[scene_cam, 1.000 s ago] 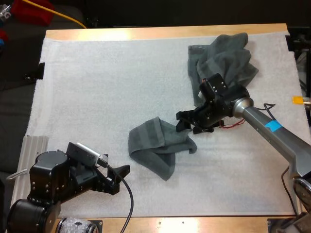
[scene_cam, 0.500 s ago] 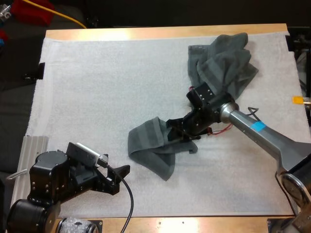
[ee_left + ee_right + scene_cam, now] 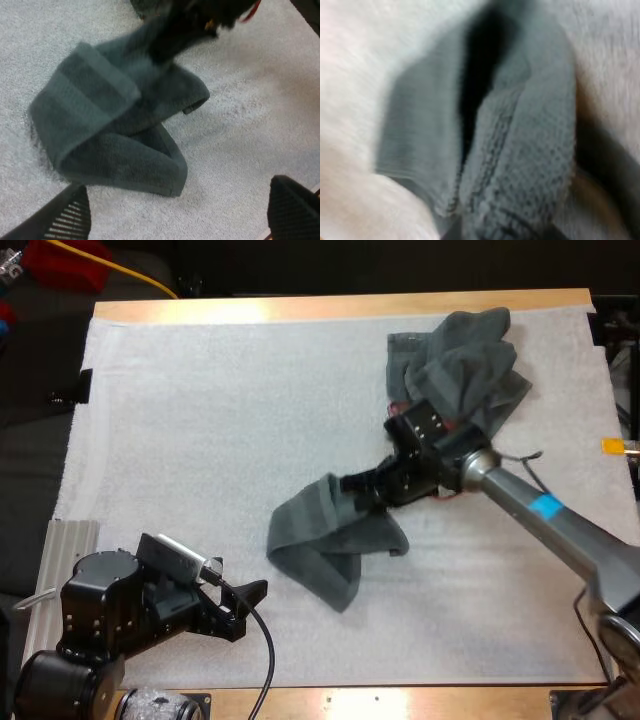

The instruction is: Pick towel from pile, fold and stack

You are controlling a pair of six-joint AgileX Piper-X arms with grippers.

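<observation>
Item: towel (image 3: 330, 550), mid-mat (image 3: 200, 420), doubled over itself. Its long axis slants from the near-left fold to the far-right edge. Your right gripper (image 3: 362, 488) pinches that far edge, fingers pressed into the cloth. Your left gripper (image 3: 255, 592) has its fingers spread, just short of the towel. Pile (image 3: 460, 370): far right.

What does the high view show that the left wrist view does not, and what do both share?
High view: the towel pile at the mat's far right, and the left gripper hovering near the mat's front edge. Left wrist view: the left gripper's fingers standing apart, clear of everything. Both: the crumpled towel mid-mat, with the right gripper at its far edge.
</observation>
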